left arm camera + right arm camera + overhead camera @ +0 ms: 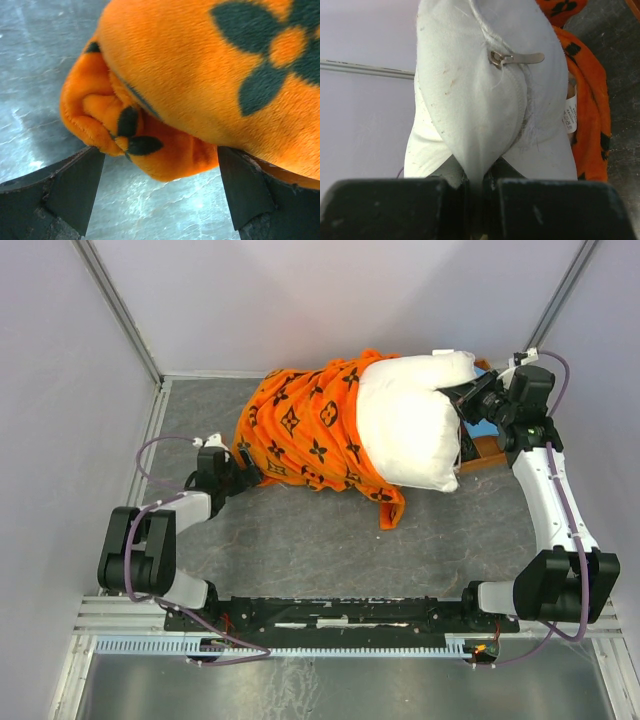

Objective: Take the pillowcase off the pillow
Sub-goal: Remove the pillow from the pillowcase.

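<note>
grey counter [320,550] inspected from above. the pillow [410,430] lies in the far half. its right portion is bare and white, and its left portion sits inside the pillowcase [300,430]. the pillowcase is bunched and wrinkled, with a loose flap trailing toward the near side below the pillow. the left end effector [248,470] is at the pillowcase's near-left edge, against the fabric; jaws wide open. the right end effector [465,400] meets the pillow's right end. a blue item [484,428] and a brown board [487,452] lie just right of the pillow, partly hidden by the right arm.
</note>
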`<state>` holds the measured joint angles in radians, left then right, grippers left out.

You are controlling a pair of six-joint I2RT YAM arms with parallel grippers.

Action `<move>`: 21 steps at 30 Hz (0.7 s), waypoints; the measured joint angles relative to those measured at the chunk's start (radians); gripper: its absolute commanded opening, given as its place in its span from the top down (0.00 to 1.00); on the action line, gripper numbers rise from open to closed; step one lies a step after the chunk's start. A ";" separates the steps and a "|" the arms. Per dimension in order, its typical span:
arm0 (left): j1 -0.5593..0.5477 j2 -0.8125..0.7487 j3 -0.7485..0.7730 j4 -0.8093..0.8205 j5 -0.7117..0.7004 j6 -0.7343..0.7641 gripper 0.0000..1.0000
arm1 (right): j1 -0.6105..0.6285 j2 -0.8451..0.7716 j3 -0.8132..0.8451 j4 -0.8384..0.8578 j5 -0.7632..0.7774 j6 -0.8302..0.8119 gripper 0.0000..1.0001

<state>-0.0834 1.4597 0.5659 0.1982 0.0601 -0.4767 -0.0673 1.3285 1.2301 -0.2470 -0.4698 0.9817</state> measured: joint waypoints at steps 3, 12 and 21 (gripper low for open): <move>-0.026 0.043 0.033 0.016 -0.002 0.000 0.30 | 0.002 0.000 -0.002 0.000 0.000 0.000 0.98; -0.032 0.124 0.080 0.003 -0.025 -0.014 0.97 | 0.006 -0.013 -0.010 0.000 0.000 0.002 0.98; 0.196 -0.122 0.017 -0.095 -0.082 -0.144 0.97 | -0.043 0.061 0.190 -0.039 -0.061 0.113 0.98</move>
<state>0.1127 1.3380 0.5827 0.1036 -0.0223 -0.6209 -0.1101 1.3899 1.4197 -0.2855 -0.5312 1.0946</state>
